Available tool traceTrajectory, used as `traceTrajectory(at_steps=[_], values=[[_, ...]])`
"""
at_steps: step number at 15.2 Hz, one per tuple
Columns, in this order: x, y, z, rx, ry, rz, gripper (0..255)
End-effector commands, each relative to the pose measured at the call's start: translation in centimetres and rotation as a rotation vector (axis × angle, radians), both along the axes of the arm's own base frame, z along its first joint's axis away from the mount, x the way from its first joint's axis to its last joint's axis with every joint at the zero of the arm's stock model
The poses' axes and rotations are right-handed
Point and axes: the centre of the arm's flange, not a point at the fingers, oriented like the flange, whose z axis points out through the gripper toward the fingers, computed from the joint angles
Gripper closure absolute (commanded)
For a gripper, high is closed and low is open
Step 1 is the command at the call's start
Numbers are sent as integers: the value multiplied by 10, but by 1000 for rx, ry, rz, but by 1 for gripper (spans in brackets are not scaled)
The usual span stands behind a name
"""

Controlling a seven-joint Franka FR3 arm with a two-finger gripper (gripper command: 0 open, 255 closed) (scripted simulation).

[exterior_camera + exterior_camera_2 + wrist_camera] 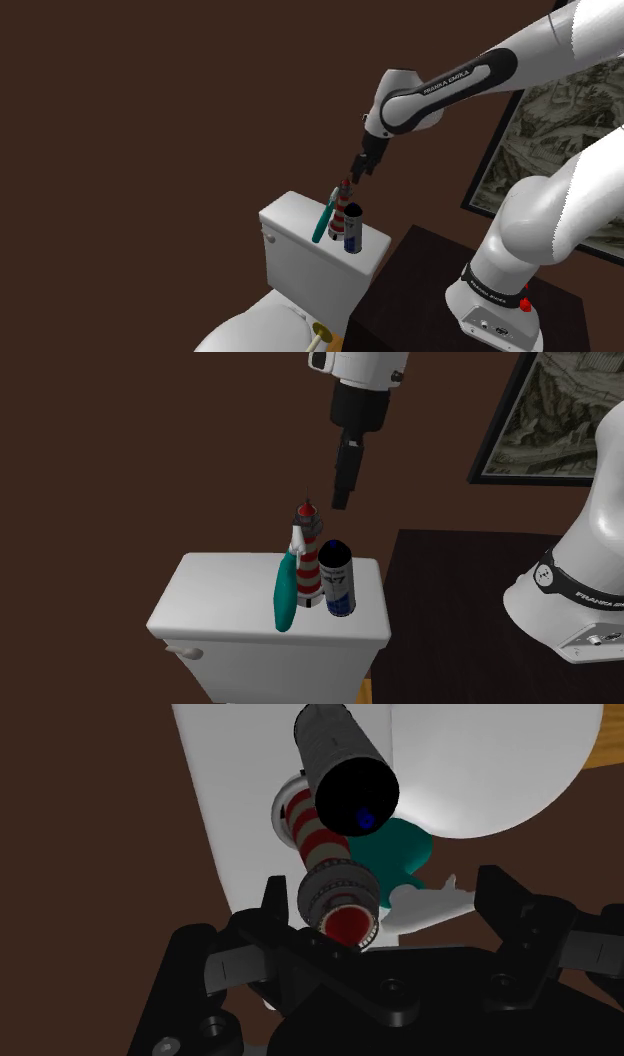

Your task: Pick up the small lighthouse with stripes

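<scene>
Gripper, spread open, hovers at one o'clock of the striped lighthouse in the second exterior view, approaching, I reckon; next, lower and clamp, clear of the can.

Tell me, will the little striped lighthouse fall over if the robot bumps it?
Probably tippy: the lighthouse is tall and thin, standing upright on the toilet tank. It looks stiff, so it shouldn't bend. The can and spray bottle crowd beside it, so a bump might knock those.

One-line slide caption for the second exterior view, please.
Gripper poised over the striped lighthouse, which stands with a spray bottle and can on the toilet tank.
</scene>
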Motion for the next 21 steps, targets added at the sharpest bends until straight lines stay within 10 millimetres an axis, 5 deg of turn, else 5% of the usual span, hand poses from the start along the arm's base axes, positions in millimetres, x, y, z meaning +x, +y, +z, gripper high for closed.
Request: traceTrajectory(at_steps=[1,3,13,14,21], values=[[12,-6,-23,16,-22,-12,0],[25,-11,-44,33,-40,-23,0],[26,-12,-85,34,-41,-23,0],[26,-12,-85,34,-41,-24,255],[26,-12,-85,34,-41,-23,255]])
